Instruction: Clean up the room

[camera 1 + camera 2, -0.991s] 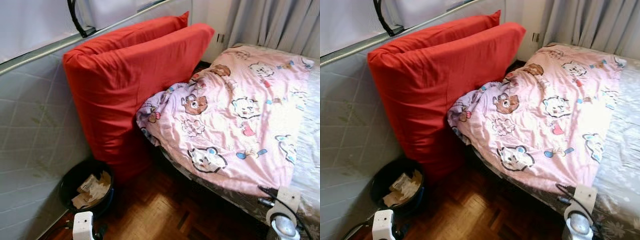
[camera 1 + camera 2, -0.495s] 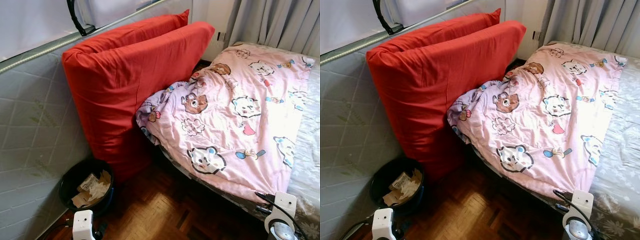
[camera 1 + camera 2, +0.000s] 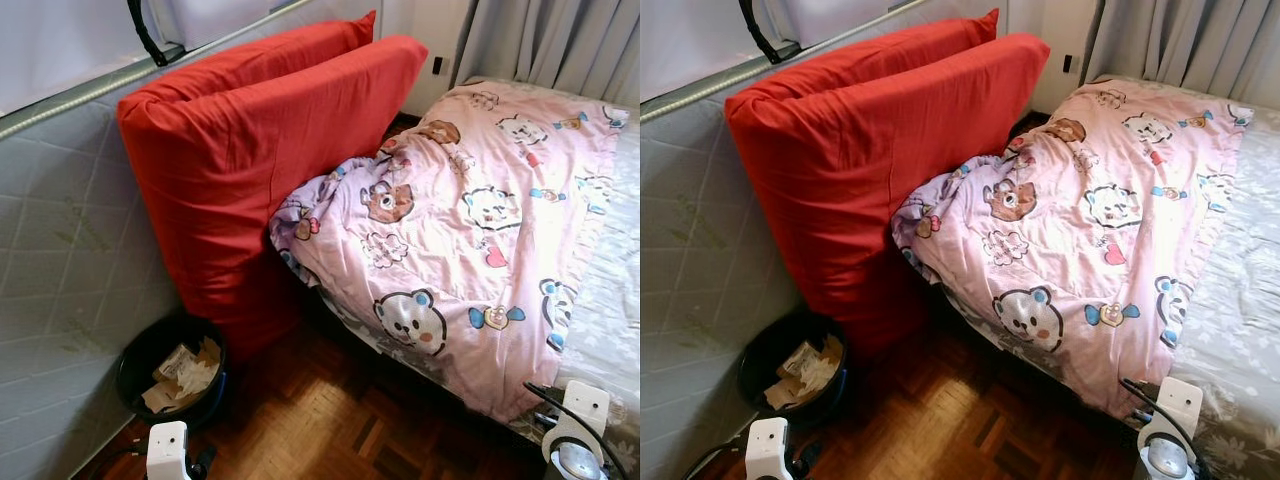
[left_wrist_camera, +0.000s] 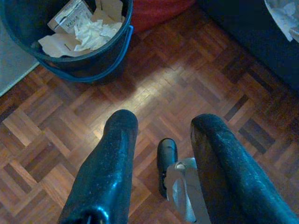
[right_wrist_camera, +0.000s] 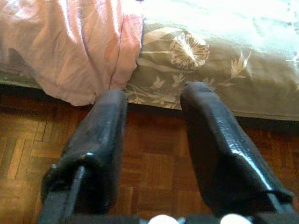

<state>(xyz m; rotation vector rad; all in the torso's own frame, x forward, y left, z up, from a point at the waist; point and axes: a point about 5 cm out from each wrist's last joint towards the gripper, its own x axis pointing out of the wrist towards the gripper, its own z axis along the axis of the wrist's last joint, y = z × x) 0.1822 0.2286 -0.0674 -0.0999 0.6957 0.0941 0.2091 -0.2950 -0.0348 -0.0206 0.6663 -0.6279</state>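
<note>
The pink cartoon-print quilt [image 3: 470, 220] lies rumpled across the bed [image 3: 1240, 300], its long axis running from the near edge away toward the curtains, its near hem drooping over the mattress side. The right gripper [image 5: 152, 140], fingers spread wide and empty, hangs just below that hem, so the right arm is nearer. The left gripper [image 4: 161, 154], also wide and empty, hangs over the parquet by the bucket [image 4: 70, 51].

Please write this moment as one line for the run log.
left end effector: open, above floor | right end effector: open, near blanket | bin: holds paper
</note>
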